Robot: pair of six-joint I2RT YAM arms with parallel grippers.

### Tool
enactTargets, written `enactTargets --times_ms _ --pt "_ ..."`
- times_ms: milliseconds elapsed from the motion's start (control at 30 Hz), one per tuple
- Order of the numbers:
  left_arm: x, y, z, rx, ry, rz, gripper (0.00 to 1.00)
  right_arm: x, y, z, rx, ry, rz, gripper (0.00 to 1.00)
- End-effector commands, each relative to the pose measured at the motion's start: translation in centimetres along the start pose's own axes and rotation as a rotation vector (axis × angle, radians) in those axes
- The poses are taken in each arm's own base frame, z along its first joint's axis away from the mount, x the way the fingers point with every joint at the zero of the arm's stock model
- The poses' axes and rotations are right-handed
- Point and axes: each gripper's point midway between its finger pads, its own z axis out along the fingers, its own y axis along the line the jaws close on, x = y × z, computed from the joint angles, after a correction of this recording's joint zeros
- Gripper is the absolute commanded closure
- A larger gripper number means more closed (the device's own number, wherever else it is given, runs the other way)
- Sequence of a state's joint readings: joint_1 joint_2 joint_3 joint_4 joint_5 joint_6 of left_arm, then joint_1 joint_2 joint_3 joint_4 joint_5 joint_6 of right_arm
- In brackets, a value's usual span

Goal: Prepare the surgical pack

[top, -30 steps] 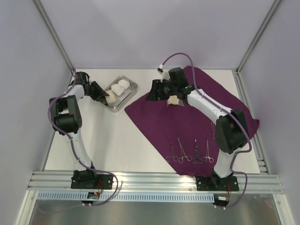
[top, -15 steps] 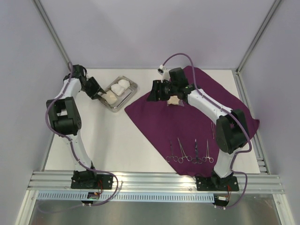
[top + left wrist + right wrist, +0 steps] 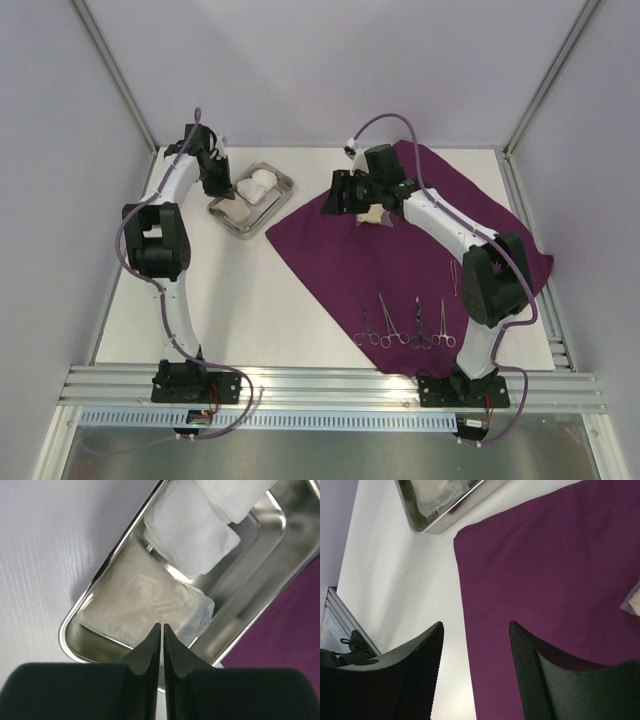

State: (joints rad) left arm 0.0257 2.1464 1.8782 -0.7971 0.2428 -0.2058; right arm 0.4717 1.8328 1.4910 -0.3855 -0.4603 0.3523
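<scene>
The steel tray [image 3: 278,192] sits on the white table left of the purple cloth [image 3: 400,260]. It holds white gauze pads [image 3: 258,183] and a clear-wrapped gauze packet [image 3: 142,605]. My left gripper [image 3: 218,188] hangs over the tray's left end, shut and empty [image 3: 161,626]. My right gripper [image 3: 336,196] is open and empty over the cloth's left edge [image 3: 476,630]. Another gauze packet [image 3: 375,214] lies on the cloth under the right arm. Four steel clamps [image 3: 405,325] lie in a row on the cloth's near part.
The tray's corner [image 3: 427,522] shows at the top of the right wrist view. Metal frame posts stand at the back corners, and a rail [image 3: 330,385] runs along the near edge. The cloth overhangs toward the table's right edge [image 3: 535,265].
My left gripper has swung from the tray's left side toward the back, and now hangs over the tray's left end. The tray has not moved. The right arm has barely moved.
</scene>
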Motion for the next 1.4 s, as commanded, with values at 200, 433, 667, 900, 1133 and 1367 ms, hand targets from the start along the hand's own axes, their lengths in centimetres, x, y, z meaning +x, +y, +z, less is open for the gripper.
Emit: enactTargets --times_ms 200,433,667,900,1133,1367 --pt "0.4 4.4 2.8 -0.155 0.024 0.138 0.87 -2.5 -8.3 -2.9 0.289 -0.089 0.214 0.43" --pt "2.4 4.6 3.4 -0.155 0.060 0.121 0.87 -2.6 -17.5 -3.8 0.459 -0.091 0.418 0.42" --pt "0.1 3.3 1.5 -0.119 -0.020 0.142 0.86 -1.4 -21.7 -2.2 0.497 -0.025 0.438 0.39" --pt "-2.0 2.0 -1.2 -0.097 -0.083 0.153 0.85 -1.6 -22.1 0.4 0.415 -0.020 0.424 0.38" --pt "-2.2 0.2 -2.7 -0.024 -0.082 0.138 0.83 0.1 -22.7 1.6 0.395 0.024 0.447 0.42" --pt "-1.8 -2.8 -4.2 0.096 -0.055 0.142 0.81 0.2 -22.5 1.8 0.371 0.035 0.431 0.71"
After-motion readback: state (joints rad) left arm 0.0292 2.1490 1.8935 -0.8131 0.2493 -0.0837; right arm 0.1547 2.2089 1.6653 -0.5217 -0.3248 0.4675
